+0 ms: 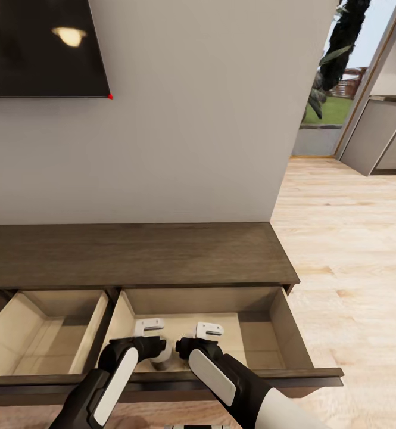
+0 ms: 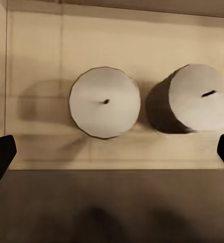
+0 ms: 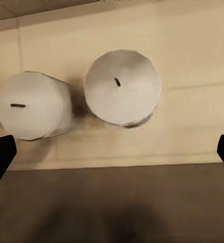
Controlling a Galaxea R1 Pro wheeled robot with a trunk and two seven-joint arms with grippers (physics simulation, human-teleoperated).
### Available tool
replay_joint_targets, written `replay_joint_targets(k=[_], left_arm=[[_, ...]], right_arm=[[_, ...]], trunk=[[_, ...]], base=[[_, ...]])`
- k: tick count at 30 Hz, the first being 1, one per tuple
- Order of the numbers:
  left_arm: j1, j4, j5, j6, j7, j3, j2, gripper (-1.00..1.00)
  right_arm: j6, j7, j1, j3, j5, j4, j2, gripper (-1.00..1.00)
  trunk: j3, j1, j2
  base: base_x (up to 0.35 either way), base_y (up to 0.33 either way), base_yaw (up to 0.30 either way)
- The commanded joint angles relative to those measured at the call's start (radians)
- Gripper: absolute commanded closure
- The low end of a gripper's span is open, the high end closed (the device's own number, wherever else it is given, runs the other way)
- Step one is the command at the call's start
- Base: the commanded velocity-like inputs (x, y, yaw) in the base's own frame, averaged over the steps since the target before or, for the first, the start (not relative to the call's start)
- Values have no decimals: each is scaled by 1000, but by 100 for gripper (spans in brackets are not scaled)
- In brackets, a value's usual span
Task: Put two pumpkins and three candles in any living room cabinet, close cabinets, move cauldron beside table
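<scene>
Pale wood floor (image 1: 346, 250) runs off toward 2 o'clock beside a grey wall (image 1: 192, 119); against it sits the cabinet (image 1: 132, 253), two drawers pulled out. Its right drawer (image 1: 293, 333) holds two candles (image 2: 104, 103) (image 2: 195, 98) standing just beside each other. Left gripper (image 1: 147, 333) and right gripper (image 1: 208, 337) hang above, jaws apart.

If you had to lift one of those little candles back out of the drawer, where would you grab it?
Probably from straight above, pinching the round side wall. Both candles stand upright in the open drawer, side by side, so I'd place the fingers away from the neighbour.
</scene>
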Motion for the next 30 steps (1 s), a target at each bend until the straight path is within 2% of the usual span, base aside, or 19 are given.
replay_joint_targets(k=[1,30], left_arm=[[0,-7,11,3,10,-1,0,-100],[-2,-15,13,7,10,3,-1,-100]], right_arm=[[4,-6,-1,1,-3,-1,0,-100],[5,-7,-1,1,-3,-1,0,-100]], trunk=[[-1,0,0],[87,-108,196]], base=[[0,0,0],[-13,0,0]])
